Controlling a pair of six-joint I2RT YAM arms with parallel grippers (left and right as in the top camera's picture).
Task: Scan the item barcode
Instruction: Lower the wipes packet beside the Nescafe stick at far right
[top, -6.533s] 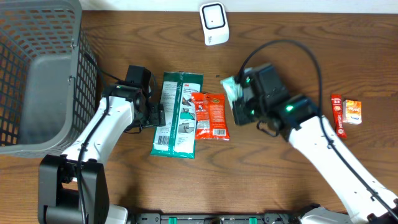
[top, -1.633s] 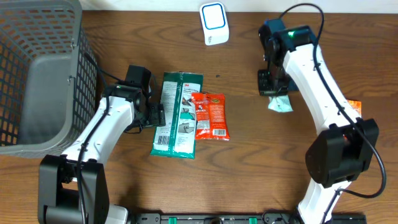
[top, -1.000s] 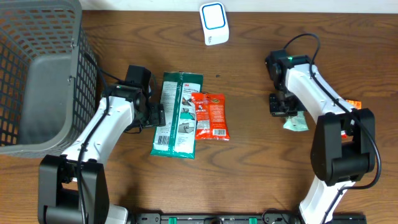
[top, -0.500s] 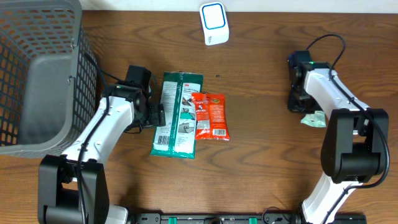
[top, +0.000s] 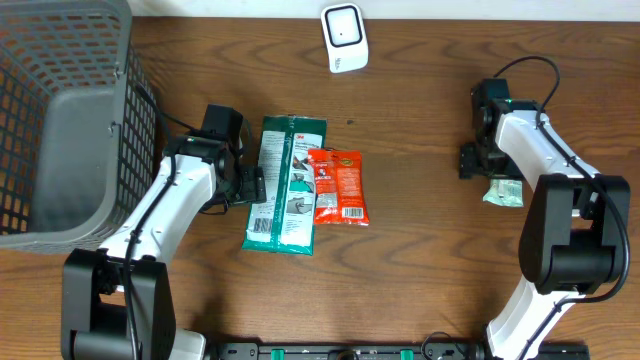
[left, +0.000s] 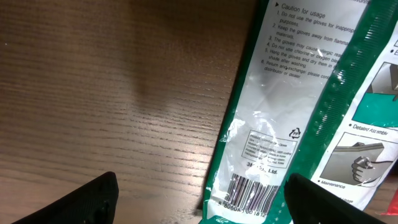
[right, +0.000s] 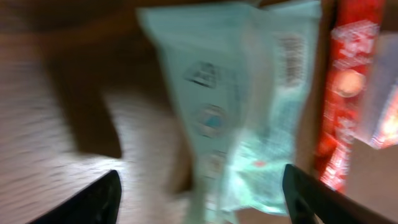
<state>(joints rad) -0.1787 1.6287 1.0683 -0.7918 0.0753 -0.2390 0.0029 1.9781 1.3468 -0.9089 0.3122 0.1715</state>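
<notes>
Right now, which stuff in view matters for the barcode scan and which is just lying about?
Job:
- scanner, top of the overhead view
- pale green packet, flat by the open right pincer
- green glove pack, barcode showing at the left pincer

Likely lying about:
- orange packet, beside the glove pack
- red packet, beside the pale green one
- grey basket

two white arms (top: 165, 210) with black joints and black cables (top: 532, 59).
</notes>
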